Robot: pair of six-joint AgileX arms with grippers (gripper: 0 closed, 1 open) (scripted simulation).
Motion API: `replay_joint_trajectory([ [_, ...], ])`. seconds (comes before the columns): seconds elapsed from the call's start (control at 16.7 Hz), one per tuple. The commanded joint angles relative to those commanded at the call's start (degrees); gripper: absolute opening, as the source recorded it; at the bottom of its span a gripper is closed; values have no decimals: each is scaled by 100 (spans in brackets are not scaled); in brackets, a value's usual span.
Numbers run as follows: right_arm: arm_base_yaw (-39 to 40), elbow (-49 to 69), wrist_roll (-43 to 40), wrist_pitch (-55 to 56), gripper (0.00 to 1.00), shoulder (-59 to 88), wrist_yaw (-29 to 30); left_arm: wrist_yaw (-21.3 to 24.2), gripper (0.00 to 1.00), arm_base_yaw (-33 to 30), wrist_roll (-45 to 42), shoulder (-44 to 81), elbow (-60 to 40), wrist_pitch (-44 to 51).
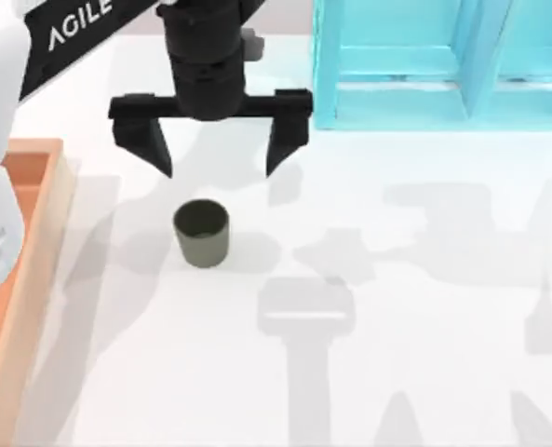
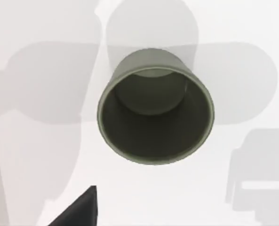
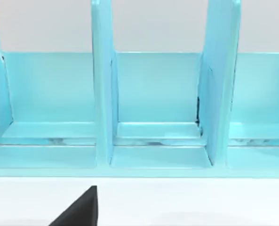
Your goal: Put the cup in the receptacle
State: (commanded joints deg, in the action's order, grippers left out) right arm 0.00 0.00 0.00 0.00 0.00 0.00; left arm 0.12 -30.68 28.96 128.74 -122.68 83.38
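Olive-grey cup (image 1: 202,233) stands upright, left gripper (image 1: 218,154) at its 12 o'clock, fingers spread wide, probably lining up a grasp; wooden receptacle (image 1: 35,223) waits at 9 o'clock.

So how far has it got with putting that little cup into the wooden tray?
Early days. Done: the left gripper is over the table beside the cup, fingers spread wide. In hand: lining up on the cup, which stands upright on the white table, untouched. Left: grasping it, lifting it, and carrying it to the receptacle at the table's left edge.
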Motion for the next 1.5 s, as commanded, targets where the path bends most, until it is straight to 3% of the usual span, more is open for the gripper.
replay_joint_trajectory([
  [0.48, 0, 0, 0, 0, 100, 0, 0, 1, 100, 3, 8, 86, 16, -44],
  [0.96, 0, 0, 0, 0, 100, 0, 0, 1, 100, -3, 1, 213, 1702, -1878],
  [1.32, 0, 0, 0, 0, 100, 0, 0, 1, 100, -7, 4, 243, 1935, -2114],
  [1.5, 0, 0, 0, 0, 100, 0, 0, 1, 77, -7, 4, 243, 1935, -2114],
])
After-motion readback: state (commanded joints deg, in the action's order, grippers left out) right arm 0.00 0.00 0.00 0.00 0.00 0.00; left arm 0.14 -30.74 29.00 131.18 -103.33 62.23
